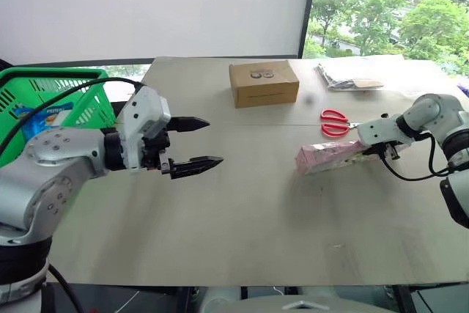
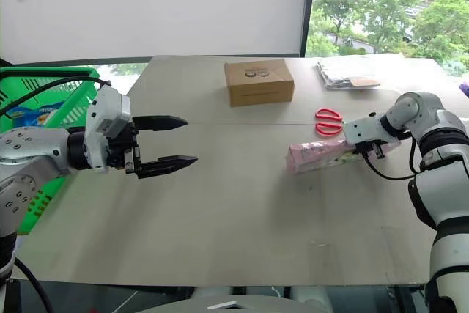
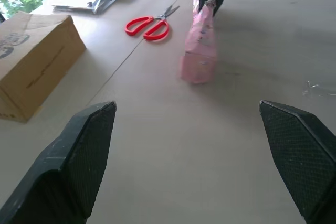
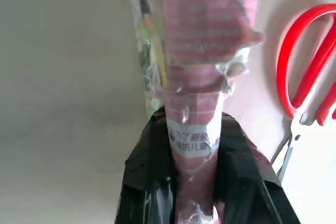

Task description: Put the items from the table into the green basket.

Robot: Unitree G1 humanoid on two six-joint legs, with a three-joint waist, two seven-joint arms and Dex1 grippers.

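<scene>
pink carton pack [image 1: 327, 157] lies on the right half of the table [image 1: 242, 210], its right end pinched between the closed fingers of the right gripper [image 4: 195, 182], shrink-wrap crumpled there. left to right: the green basket [image 1: 51, 97] sits off the table's left edge; the left gripper [image 1: 192, 144] hovers over the left half, fingers wide apart and holding nothing; a brown cardboard box [image 1: 264, 83] stands far centre; red scissors [image 1: 335, 122] lie just beyond the pack; a flat plastic packet [image 1: 348, 75] lies far right. bare tan tabletop separates pack and basket.
</scene>
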